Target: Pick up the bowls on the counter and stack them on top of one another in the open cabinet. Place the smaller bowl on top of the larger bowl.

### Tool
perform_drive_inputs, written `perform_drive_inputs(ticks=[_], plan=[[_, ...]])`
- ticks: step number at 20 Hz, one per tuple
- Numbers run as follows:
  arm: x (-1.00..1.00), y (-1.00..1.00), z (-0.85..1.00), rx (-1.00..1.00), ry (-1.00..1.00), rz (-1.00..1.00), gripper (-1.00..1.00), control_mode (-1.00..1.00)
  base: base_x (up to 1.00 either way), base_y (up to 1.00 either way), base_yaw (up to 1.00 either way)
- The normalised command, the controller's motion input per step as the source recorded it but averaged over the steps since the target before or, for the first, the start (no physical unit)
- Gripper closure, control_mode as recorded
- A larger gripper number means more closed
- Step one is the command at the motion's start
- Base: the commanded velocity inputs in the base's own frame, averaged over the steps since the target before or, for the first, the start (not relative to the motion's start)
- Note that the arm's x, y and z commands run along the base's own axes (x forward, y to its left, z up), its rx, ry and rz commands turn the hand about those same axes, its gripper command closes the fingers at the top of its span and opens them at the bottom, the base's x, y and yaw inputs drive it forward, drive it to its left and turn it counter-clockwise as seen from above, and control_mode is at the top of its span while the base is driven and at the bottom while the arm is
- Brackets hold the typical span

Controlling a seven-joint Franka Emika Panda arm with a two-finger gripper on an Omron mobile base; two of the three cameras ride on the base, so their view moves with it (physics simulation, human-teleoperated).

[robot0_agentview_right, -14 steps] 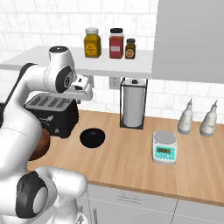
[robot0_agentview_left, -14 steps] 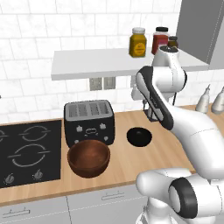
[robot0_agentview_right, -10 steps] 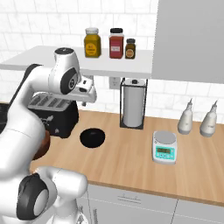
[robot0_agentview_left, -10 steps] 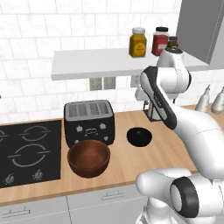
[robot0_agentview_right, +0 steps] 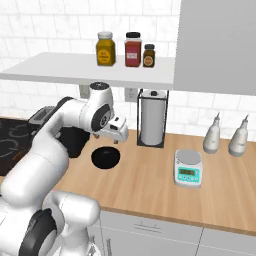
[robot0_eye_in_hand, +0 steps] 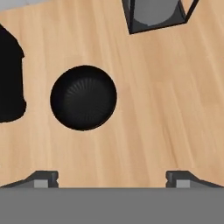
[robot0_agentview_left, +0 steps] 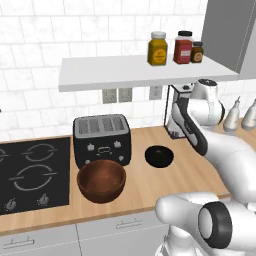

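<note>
With its fingers spread and empty, the gripper hangs high over the light tan wood-grain counter, so it should shift toward ten o'clock to centre over the small glossy black bowl before descending onto its rim.

Glossy black small bowl, reddish-brown wood-look large bowl, tan wood-grain bench, black toaster.

Tan wood-grain counter; black bowl with a fine ribbed inside; reddish-brown wood-look bowl; glossy black toaster at its 12 o'clock.
</note>
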Motion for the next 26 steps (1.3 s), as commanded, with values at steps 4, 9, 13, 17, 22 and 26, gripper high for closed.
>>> perform_drive_inputs(ticks=[4, 9, 13, 17, 22, 26], plan=[[0.39, 0.02, -0.81, 0.00, 0.00, -0.05, -1.00, -1.00, 0.00, 0.00, 0.00], [0.53, 0.01, -0.65, -0.09, 0.00, -0.01, -1.00, -1.00, 0.00, 0.00, 0.00], [0.50, 0.03, -0.58, 0.00, 0.00, 0.00, -1.00, -1.00, 0.00, 0.00, 0.00], [0.27, 0.00, -0.47, 0.02, 0.00, 0.00, -1.00, -1.00, 0.00, 0.00, 0.00], [0.06, 0.00, -0.37, 0.09, 0.00, 0.00, -1.00, -1.00, 0.00, 0.00, 0.00], [0.03, 0.00, -0.29, 0.09, 0.00, 0.00, -1.00, -1.00, 0.00, 0.00, 0.00]])
